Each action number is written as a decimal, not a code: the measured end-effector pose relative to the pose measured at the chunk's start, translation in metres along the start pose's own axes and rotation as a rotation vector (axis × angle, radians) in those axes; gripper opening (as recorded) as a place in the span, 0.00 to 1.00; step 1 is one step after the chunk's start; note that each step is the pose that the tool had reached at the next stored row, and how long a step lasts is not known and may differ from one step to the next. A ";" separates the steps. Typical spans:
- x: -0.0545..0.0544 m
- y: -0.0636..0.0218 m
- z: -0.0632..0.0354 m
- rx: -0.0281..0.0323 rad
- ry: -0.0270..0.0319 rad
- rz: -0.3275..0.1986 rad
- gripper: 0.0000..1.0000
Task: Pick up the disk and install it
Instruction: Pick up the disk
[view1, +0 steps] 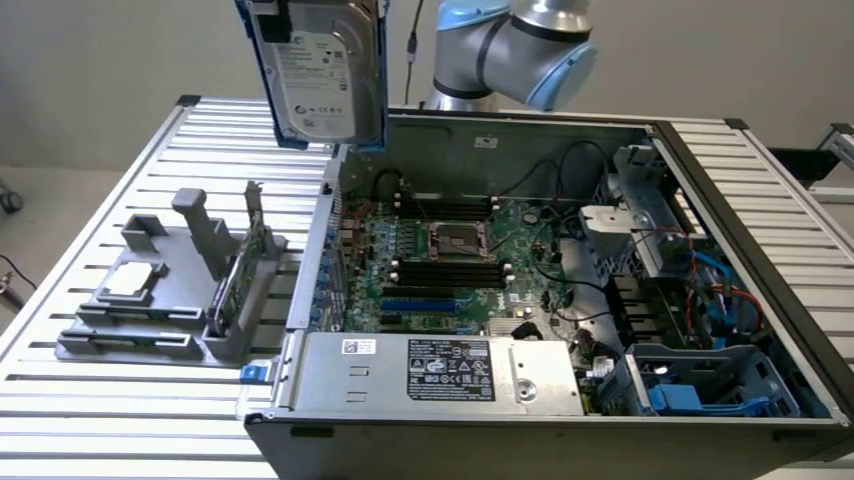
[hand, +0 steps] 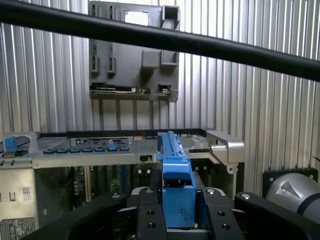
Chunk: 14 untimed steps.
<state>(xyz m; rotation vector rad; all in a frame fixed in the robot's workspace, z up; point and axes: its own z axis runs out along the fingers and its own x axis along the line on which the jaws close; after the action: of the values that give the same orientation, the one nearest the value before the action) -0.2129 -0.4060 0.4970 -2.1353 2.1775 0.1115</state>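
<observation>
Your end effector (hand: 177, 215) is closed on the disk (view1: 320, 75). In the wrist view its black fingers (hand: 148, 215) press on either side of a bright blue side rail, so the jaws are narrowed to the thickness of the drive.

The disk hangs straight down from the end effector. Its long axis is vertical and runs directly away from the grip, and its labelled face is turned toward the exterior camera. Blue rails run along both long edges. Apart from the fingers it touches nothing, and it hangs in the air well clear of everything underneath.

Directly below its lower end is the side wall of the open computer case (view1: 561, 140). To one side of that wall, down on the table (view1: 80, 420), stands a grey holder (view1: 160, 300) with a small silver chip (view1: 130, 280) and an upright green card (view1: 243, 265) in it. To the other side, inside the case, the motherboard (view1: 441, 250) lies flat below you.

Farthest from the end effector, at the opposite corner of the case toward the exterior view's right, is a grey cage with blue fittings (view1: 707, 385). You may judge that to be the drive bay. If so, the seat is down and diagonally across the case from the grip. The disk is lifted but not yet installed.
</observation>
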 end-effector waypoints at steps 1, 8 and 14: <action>0.002 -0.0015 0.0000 0.0022 -0.0001 0.000 0.33; 0.021 -0.0161 0.0000 0.0133 -0.0002 -0.002 0.33; 0.034 -0.0364 0.0001 0.0140 -0.0003 -0.002 0.33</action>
<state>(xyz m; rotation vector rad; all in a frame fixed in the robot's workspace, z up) -0.1771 -0.4404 0.4934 -2.1296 2.1697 0.0962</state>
